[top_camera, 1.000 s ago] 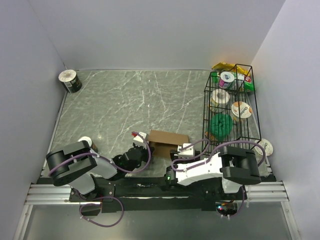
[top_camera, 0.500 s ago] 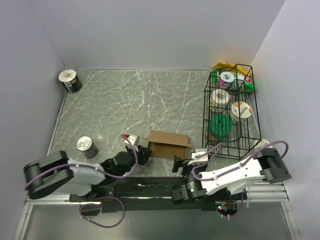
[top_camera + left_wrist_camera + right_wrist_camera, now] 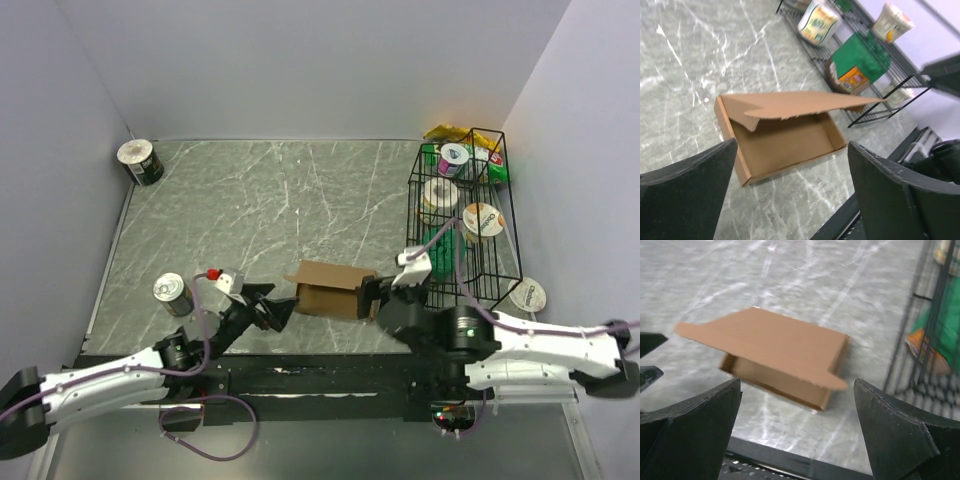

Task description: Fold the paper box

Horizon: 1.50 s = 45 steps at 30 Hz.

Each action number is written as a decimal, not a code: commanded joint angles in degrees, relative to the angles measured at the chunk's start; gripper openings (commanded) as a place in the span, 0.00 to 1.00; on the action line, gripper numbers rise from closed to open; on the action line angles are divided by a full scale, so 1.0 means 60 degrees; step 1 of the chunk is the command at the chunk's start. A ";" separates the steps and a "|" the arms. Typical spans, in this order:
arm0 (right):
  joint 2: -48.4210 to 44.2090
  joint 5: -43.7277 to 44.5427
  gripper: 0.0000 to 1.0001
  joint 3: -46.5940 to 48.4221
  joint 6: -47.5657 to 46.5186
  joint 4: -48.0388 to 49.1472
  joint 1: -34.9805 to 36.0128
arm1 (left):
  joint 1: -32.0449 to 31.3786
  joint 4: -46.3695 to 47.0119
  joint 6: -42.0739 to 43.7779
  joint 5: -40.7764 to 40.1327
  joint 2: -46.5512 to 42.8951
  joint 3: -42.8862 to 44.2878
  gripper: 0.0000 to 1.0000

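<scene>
On the marbled table (image 3: 250, 200), near its front edge: the paper box (image 3: 333, 288), a shallow brown tray, lid flap raised partway over the open inside. Just off its left end, not touching, the left gripper (image 3: 283, 311), spread wide, holding nothing. Well above its right end, the right gripper (image 3: 370, 297), likewise wide and empty; not touching. Further right, a black wire basket (image 3: 510, 215) with tubs (image 3: 439, 192) and a green packet (image 3: 441, 248) inside. Left of the box, the near can (image 3: 173, 292); in the far left corner, the corner can (image 3: 139, 161).
</scene>
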 commanded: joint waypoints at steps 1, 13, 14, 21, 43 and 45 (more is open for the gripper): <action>0.0271 -0.2999 0.99 0.0870 -0.4223 0.3190 -0.1952 | 0.0002 -0.2042 0.0298 -0.0177 -0.1027 0.1300 0.96; 0.2079 -0.4042 0.88 0.0456 -0.2878 0.4415 -0.3263 | 0.4147 -0.3438 -0.0420 0.4624 0.3056 0.5070 0.97; 0.2093 -0.4085 0.87 0.0263 -0.2775 0.4549 -0.3291 | 0.4322 -0.3350 -0.0493 0.4887 0.3204 0.5027 0.98; 0.2591 -0.4364 0.81 -0.0514 -0.1589 0.4594 -0.3248 | 0.4587 -0.2487 -0.1298 0.6250 0.4420 0.4529 0.87; 0.4597 -0.4481 0.78 -0.1643 0.0610 0.4507 -0.2750 | 0.4572 -0.1035 -0.1608 0.6327 0.6750 0.2815 0.50; 0.4744 -0.4452 0.78 -0.1658 0.0771 0.4477 -0.2750 | 0.4572 -0.0831 -0.1607 0.6296 0.6998 0.2713 0.44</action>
